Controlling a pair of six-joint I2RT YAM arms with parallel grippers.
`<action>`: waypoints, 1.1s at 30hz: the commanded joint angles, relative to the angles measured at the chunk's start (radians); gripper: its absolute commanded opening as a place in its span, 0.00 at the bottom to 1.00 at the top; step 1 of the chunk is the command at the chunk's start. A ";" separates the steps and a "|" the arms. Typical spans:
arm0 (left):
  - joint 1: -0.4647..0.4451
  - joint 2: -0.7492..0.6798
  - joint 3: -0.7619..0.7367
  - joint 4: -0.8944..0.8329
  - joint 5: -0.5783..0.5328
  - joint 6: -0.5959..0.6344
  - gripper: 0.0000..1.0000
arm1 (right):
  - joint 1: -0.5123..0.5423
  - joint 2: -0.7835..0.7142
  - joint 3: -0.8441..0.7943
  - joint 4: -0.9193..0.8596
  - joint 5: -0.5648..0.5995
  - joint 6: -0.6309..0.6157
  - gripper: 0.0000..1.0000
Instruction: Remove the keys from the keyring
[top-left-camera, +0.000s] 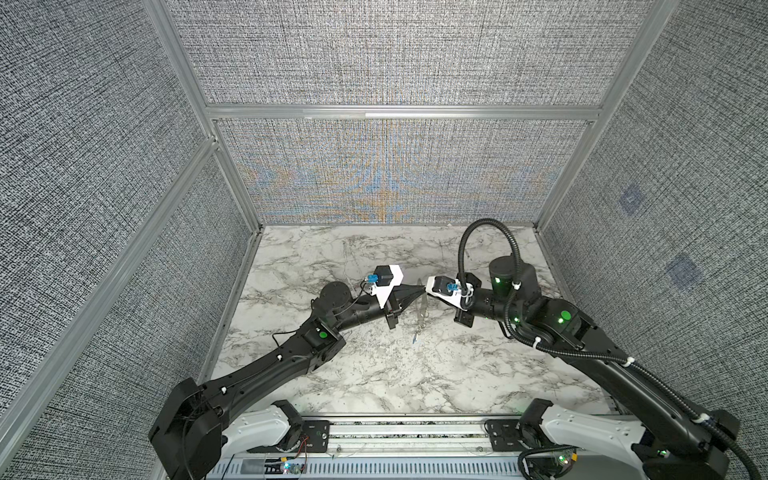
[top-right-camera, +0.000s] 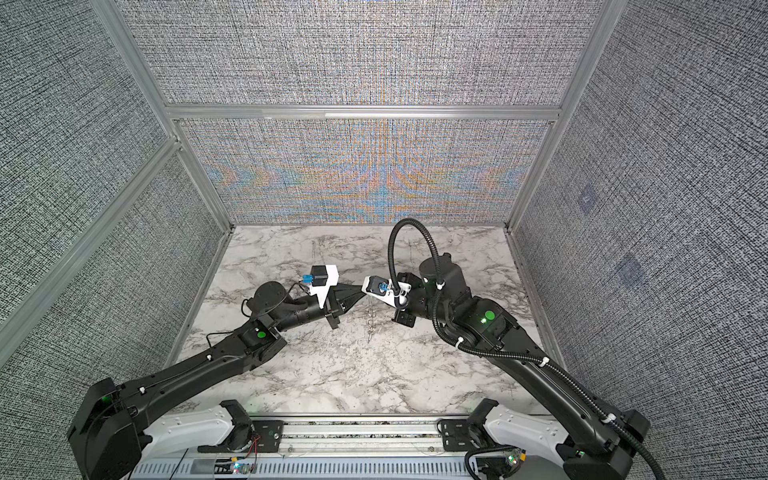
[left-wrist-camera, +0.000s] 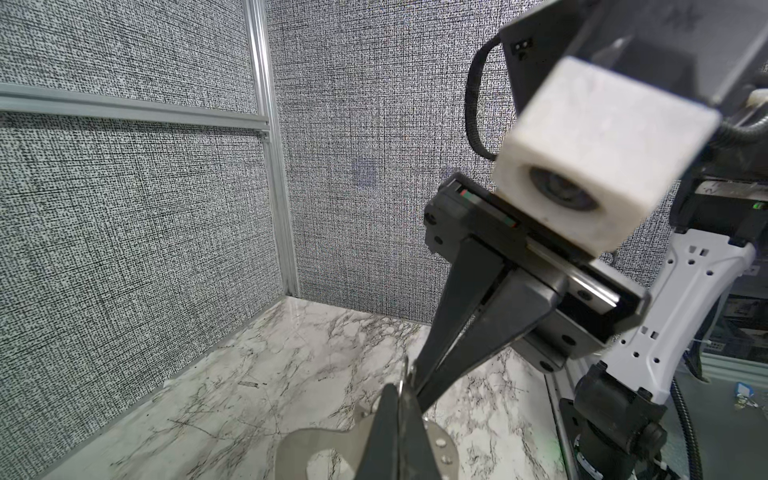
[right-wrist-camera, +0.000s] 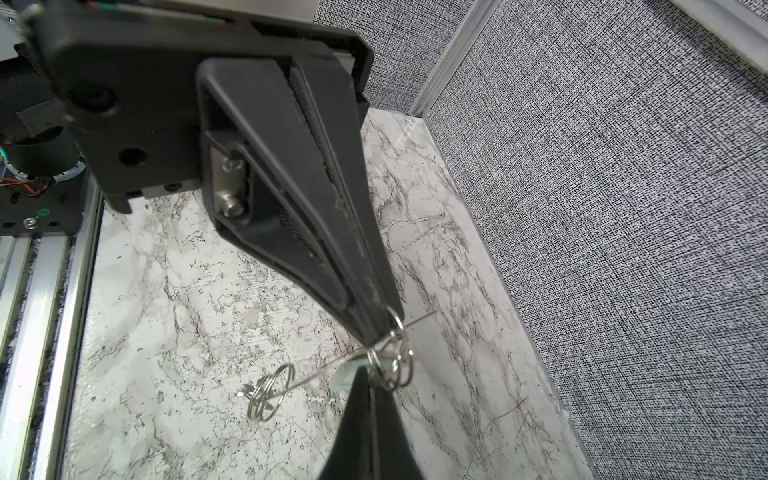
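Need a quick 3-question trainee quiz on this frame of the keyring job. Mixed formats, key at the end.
1. True or false: the left gripper and the right gripper are both shut.
2. Where is the keyring relative to the marble table? A) lying flat on it B) pinched between both grippers' tips, above it C) hanging off its front edge
3. Fill in: in the left wrist view, the metal plate with the oval hole shows beside the ___ gripper's fingers.
Key: 1 true; 2 B; 3 left.
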 joint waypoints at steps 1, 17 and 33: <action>0.002 -0.008 -0.005 0.085 -0.033 -0.013 0.00 | 0.007 0.002 0.008 -0.038 -0.031 -0.024 0.00; 0.047 0.003 -0.050 0.217 0.120 -0.105 0.00 | -0.036 -0.072 0.048 -0.118 -0.030 0.020 0.32; 0.073 0.051 -0.032 0.261 0.226 -0.129 0.00 | -0.128 0.021 0.147 -0.128 -0.302 0.149 0.31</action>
